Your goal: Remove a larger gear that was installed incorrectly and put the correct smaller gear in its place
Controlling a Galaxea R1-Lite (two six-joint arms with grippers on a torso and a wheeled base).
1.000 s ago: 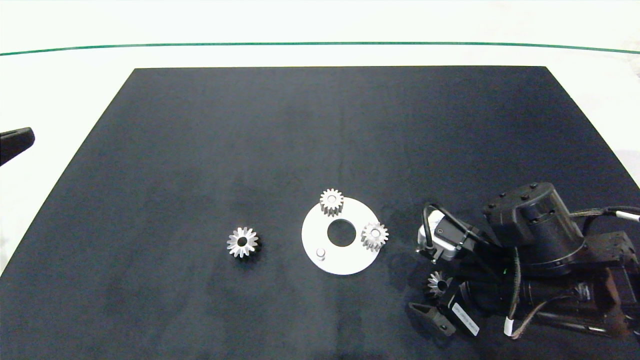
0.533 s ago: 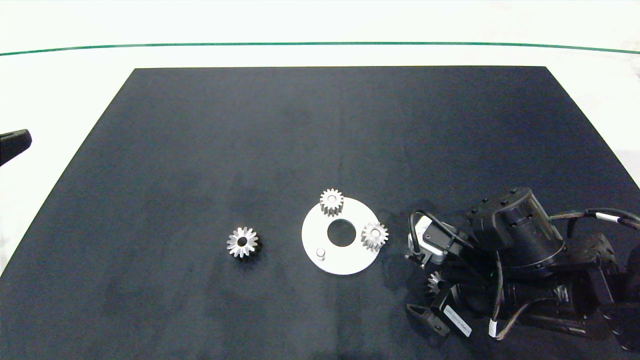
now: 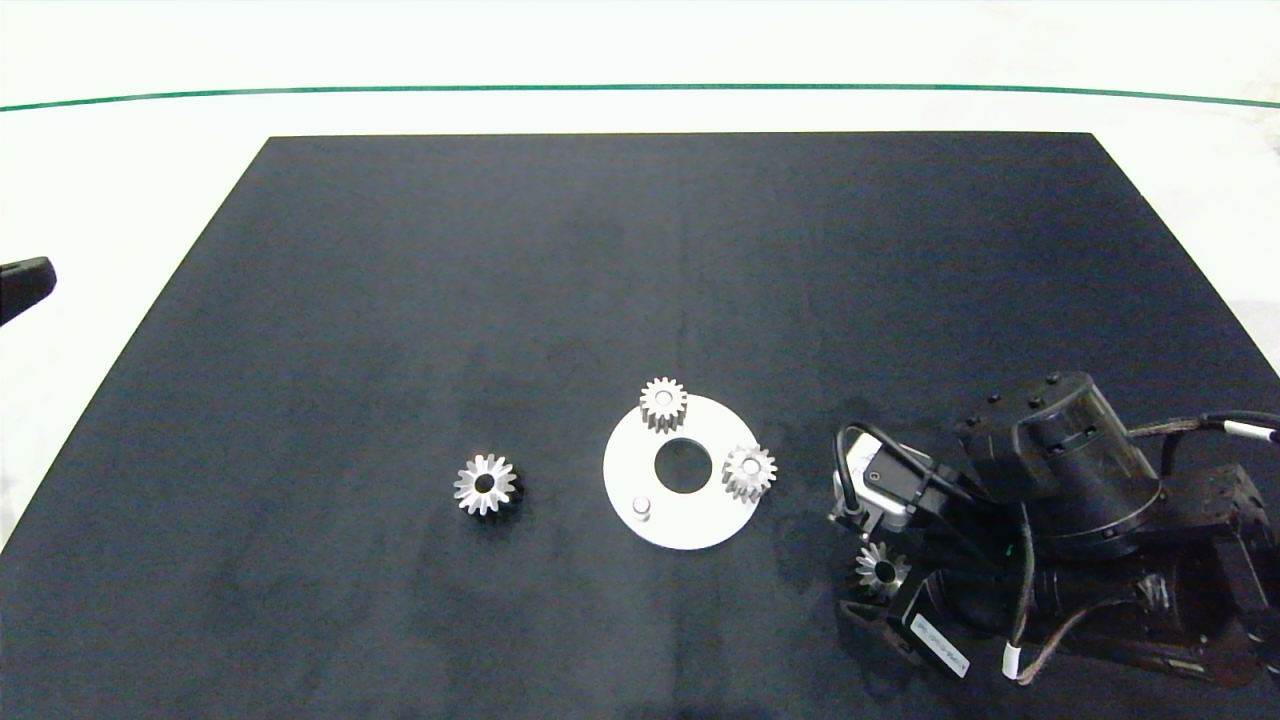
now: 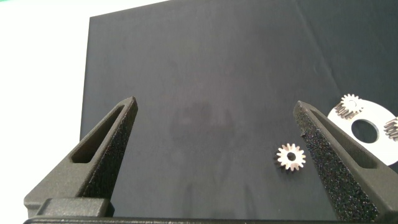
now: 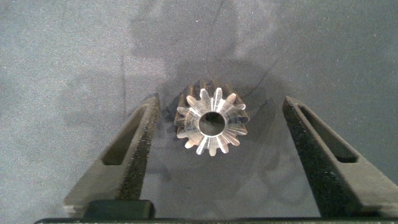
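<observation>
Shifted slightly, right hand (image 5: 221, 101) straddles smaller gear (image 5: 211, 122), fingers apart; left hand (image 4: 214, 102) likewise apart.

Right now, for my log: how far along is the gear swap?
Done: the larger gear lies on the mat, off the plate, whose peg is bare. In hand: the right end effector, open, straddles the smaller gear. Remaining: seating it on the peg. The left end effector idles, open.
</observation>
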